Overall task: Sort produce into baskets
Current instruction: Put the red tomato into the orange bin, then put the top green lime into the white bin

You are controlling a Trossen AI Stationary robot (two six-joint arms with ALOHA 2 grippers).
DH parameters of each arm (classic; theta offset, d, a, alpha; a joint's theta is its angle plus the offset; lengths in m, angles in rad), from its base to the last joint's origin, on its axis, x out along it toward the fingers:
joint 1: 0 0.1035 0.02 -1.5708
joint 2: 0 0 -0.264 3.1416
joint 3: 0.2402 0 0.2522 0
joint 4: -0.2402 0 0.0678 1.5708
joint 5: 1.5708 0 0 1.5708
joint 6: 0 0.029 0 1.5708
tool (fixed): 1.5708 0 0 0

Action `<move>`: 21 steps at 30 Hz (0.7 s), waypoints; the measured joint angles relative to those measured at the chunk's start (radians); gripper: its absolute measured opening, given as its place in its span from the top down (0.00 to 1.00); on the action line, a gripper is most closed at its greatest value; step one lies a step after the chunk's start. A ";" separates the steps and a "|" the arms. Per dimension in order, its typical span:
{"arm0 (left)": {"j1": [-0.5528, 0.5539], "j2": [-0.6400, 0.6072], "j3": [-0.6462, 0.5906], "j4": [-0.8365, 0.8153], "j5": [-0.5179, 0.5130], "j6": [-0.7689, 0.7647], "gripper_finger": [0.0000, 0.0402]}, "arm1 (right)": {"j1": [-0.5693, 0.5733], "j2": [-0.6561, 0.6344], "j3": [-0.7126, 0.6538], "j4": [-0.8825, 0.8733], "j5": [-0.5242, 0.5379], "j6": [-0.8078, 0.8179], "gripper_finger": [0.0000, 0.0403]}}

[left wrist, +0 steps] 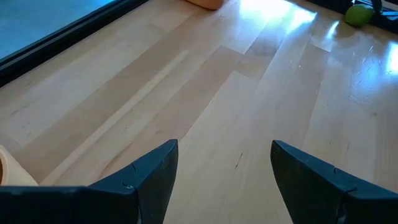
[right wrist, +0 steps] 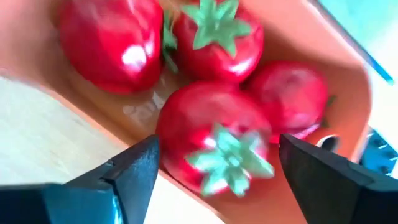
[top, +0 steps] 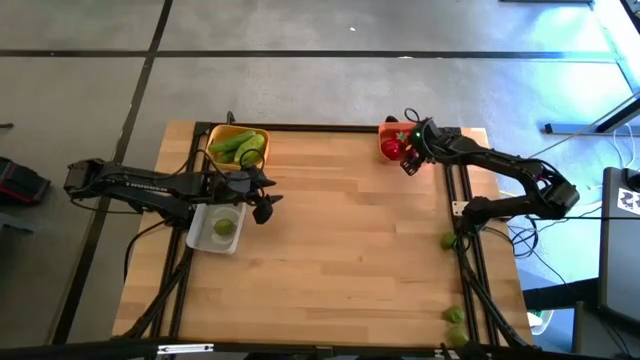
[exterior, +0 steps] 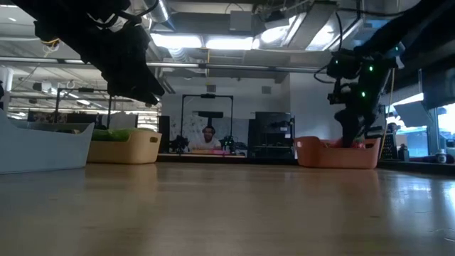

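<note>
the red tomatoes [right wrist: 211, 143] lie heaped in the orange basket [top: 392, 129] at the upper right of the table in the high view, four of them showing in the right wrist view. the right gripper [right wrist: 214, 180] hangs just above them with its fingers spread wide and a tomato still between them, so i'd judge a tomato has just been let go there. at the upper left of the table, the yellow basket [top: 237, 146] holds the long green cucumber pieces [top: 240, 146], and just below it the whitish tray [top: 203, 231] holds one small round green piece [top: 223, 227]. the left gripper [left wrist: 224, 168] hovers beside that tray over bare wood, fingers apart and empty. a few more round green pieces [top: 449, 240] sit at the table's right edge, toward the lower right of the high view, though whether they rest on the wood or just off it is hard to tell. those look like what remains; the next move calls for an arm to reach them and carry them across to the tray.
</note>
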 joint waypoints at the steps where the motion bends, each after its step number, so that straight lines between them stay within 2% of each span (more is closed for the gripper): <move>1: 0.000 0.000 0.000 0.000 0.000 0.000 0.37 | 0.000 -0.009 0.020 -0.022 -0.001 0.000 0.21; 11: 0.000 0.000 0.000 0.000 0.000 0.000 0.37 | 0.001 -0.093 0.220 -0.358 -0.120 0.026 0.20; 18: 0.000 0.000 0.000 0.000 0.000 0.000 0.37 | 0.003 -0.179 0.238 -0.530 -0.295 0.079 0.20; 21: 0.000 0.000 0.000 0.000 0.000 0.000 0.37 | 0.044 -0.206 0.238 -0.610 -0.312 0.094 0.20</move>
